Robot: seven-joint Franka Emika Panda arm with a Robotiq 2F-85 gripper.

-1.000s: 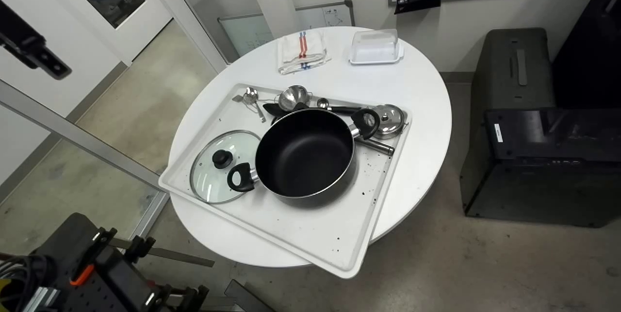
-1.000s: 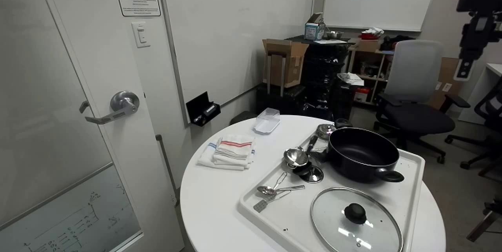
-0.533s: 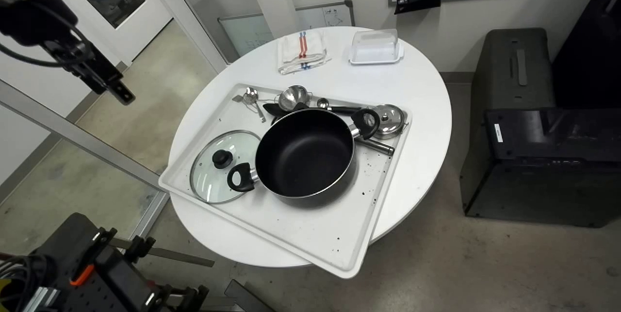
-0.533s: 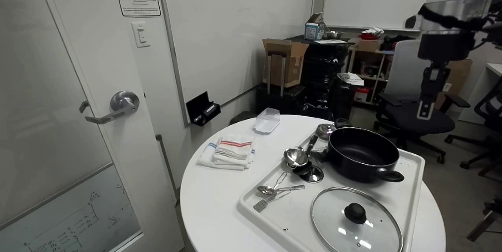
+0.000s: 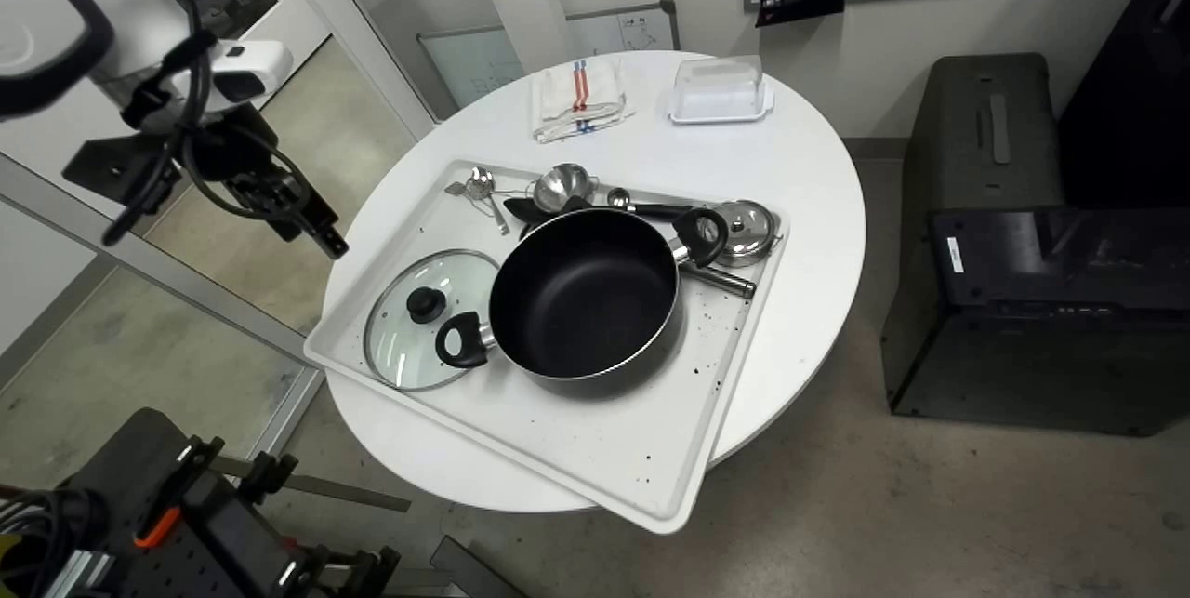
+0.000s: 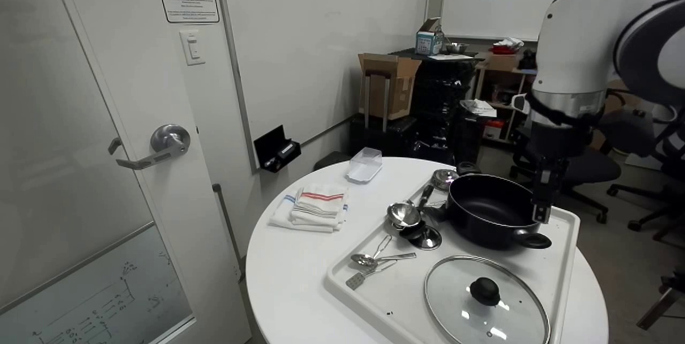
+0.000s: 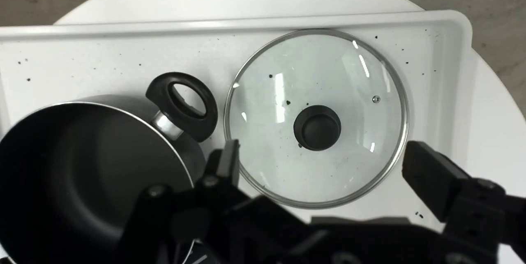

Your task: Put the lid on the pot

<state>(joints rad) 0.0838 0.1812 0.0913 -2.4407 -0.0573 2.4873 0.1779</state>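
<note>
Lid (image 7: 316, 95) not fitted; the task is judged to be at the approach stage. A round white table (image 5: 809, 170) is found bearing a pale tray (image 5: 595, 440), whose corner juts past the table edge between five and six o'clock in an exterior view. On the tray the black pot (image 5: 584, 293) is seen upright and uncovered. The lid is noted lying flat on the same tray, right way up, toward the pot's nine o'clock in that view. The gripper (image 7: 322, 155) is held above tray height, its fingers (image 7: 429, 173) spread well apart, with nothing grasped. In the wrist view only a narrow gap is observed between the lid's edge and the pot's nearer handle (image 7: 183, 106). In an exterior view the gripper is placed toward ten o'clock of the black knob (image 5: 426, 304), which is untouched. Rough alignment is judged the only progress. Outstanding: the knob to be gripped, the lid raised clear of the handle, carried toward three o'clock in that exterior view, lowered, seated on the pot and released.
</note>
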